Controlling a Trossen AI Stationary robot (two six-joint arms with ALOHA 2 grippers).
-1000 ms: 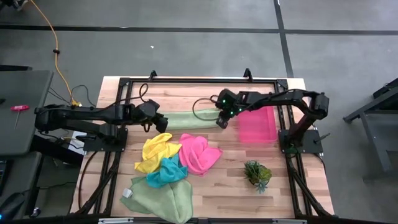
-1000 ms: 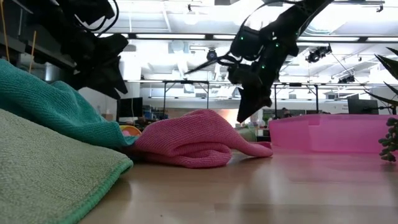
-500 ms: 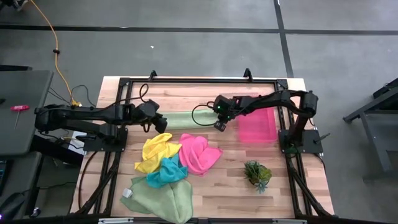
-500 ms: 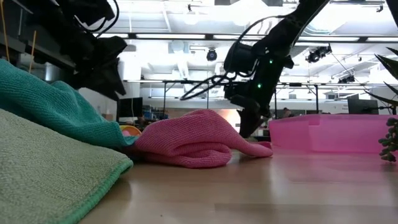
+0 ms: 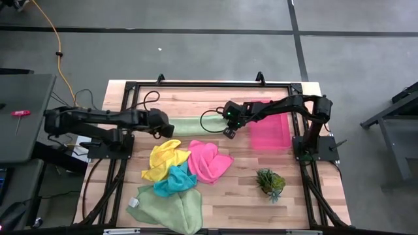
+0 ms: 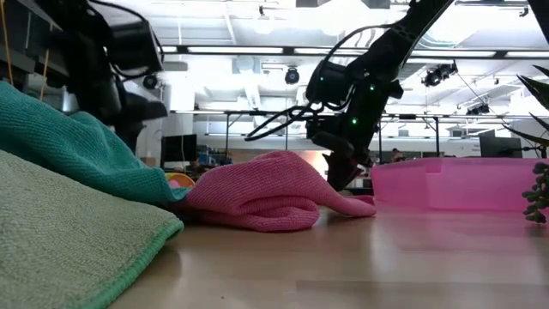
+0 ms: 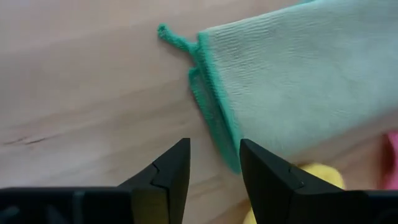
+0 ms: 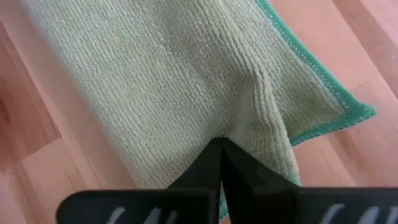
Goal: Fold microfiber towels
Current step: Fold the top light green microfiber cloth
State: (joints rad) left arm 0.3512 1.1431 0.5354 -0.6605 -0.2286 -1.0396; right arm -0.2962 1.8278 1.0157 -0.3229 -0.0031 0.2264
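Pinching one end of the pale green towel (image 5: pixel 196 125) in the clenched right claw (image 5: pixel 228 132), lying long across the surface (image 5: pixel 196 98), with the released left claw (image 7: pixel 214 165) hovering nearest its opposite corner.

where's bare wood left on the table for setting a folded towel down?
Free: the near right corner around the small plant, below the pink tray; the far strip behind the flat pale green towel. Crowded: centre-left, where the yellow towel, hot pink towel, teal towel and near pale green towel overlap.
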